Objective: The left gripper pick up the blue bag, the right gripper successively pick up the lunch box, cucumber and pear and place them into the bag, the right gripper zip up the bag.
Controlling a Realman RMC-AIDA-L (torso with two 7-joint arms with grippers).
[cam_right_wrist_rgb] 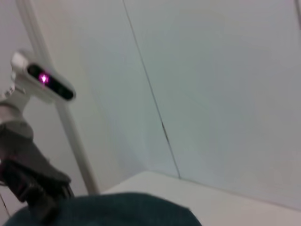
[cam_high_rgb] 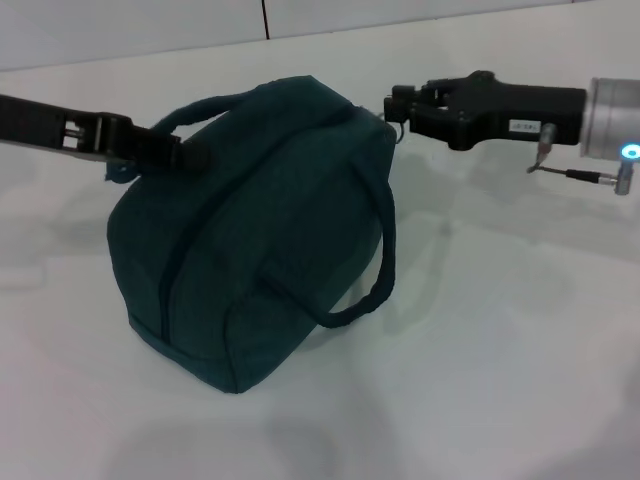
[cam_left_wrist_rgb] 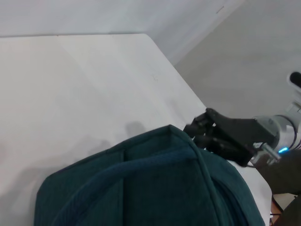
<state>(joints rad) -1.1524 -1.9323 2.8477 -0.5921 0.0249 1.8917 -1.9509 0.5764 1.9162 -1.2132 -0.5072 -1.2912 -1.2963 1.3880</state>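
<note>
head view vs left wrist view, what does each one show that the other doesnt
Only the head view shows the left gripper at the blue bag's far handle, the near handle looping down the bag's front, and the whole bag resting on the white table.

Only the left wrist view shows the table's far edge with grey floor beyond it.

Both show the bag's zipped-up top and the right gripper at the bag's upper end, where a small ring hangs at its fingertips.
</note>
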